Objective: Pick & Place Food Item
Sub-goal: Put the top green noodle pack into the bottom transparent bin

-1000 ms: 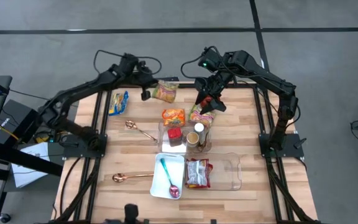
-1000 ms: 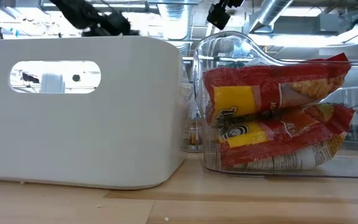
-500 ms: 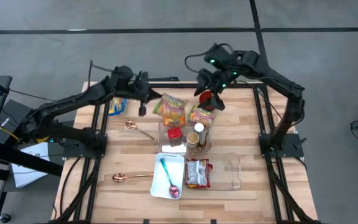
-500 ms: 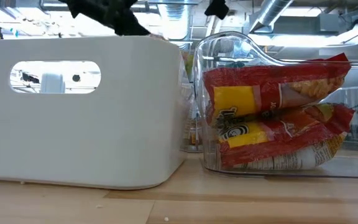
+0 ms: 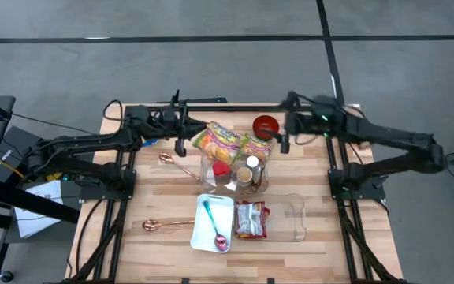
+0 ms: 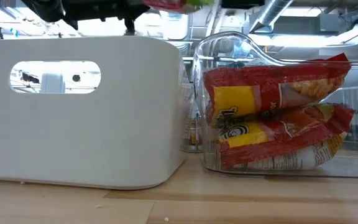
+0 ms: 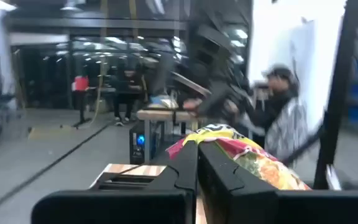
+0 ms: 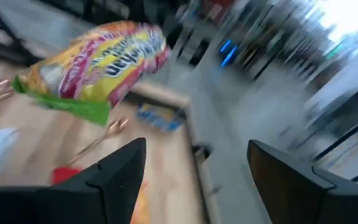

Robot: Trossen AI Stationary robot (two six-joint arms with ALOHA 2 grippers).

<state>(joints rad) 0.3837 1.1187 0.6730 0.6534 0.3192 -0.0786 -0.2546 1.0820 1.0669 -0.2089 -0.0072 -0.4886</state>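
My left gripper (image 5: 186, 136) is shut on a yellow, red and green snack bag (image 5: 215, 140) held in the air over the table's middle. The bag also shows in the right wrist view (image 8: 98, 62) and at the top of the low view (image 6: 179, 3). My right gripper (image 5: 282, 134) is open and empty beside a red bowl (image 5: 266, 125) at the far side; its fingers stand wide apart in its wrist view (image 8: 197, 155). A second snack bag (image 5: 255, 147) lies against the jars (image 5: 247, 173). My left gripper pinches the snack bag's edge nearest the table's left (image 7: 219, 142) between its two shut fingers (image 7: 185, 168). The fingers come in about level from the table's left. The bag sticks out beyond the fingertips, lifted clear of the table.
A white tray (image 5: 203, 237) holds a teal spoon (image 5: 213, 225). A clear bin (image 5: 294, 225) holds a chip bag (image 5: 251, 219). Two gold spoons (image 5: 173, 164) (image 5: 164, 225) and a blue packet (image 5: 150, 136) lie at the left. A red item (image 5: 223, 167) sits in a clear container.
My left gripper has carried the snack bag up off the far side of the table and toward the near edge, over the containers. My right gripper has stayed near the second bag, still held high over the table.
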